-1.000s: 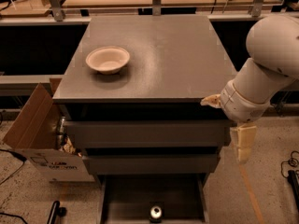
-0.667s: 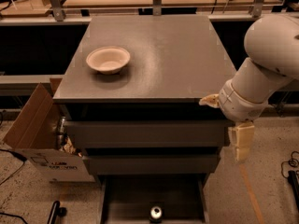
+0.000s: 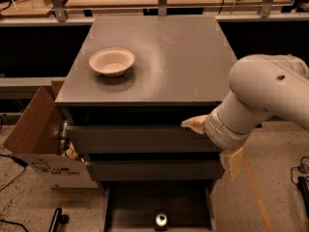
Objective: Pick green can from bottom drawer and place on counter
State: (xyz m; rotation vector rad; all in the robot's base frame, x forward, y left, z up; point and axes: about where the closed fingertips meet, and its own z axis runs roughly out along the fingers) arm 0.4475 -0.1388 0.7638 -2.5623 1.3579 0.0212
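Observation:
The green can [image 3: 161, 220] stands upright on the floor of the open bottom drawer [image 3: 130, 204], near its front middle; only its shiny top and dark side show. My gripper [image 3: 214, 144] hangs at the cabinet's right front corner, level with the upper drawers, above and to the right of the can. Its two tan fingers [image 3: 193, 123] are spread apart and hold nothing. The counter [image 3: 164, 57] is the dark grey top of the cabinet.
A pale shallow bowl [image 3: 111, 61] sits on the counter's left side. An open cardboard box [image 3: 36, 144] stands on the floor against the cabinet's left side. The two upper drawers [image 3: 135, 139] are closed. Cables lie on the floor at the far right.
My arm has moved left and down, bringing the gripper closer to the cabinet front. The can, the bowl and the drawers have not moved.

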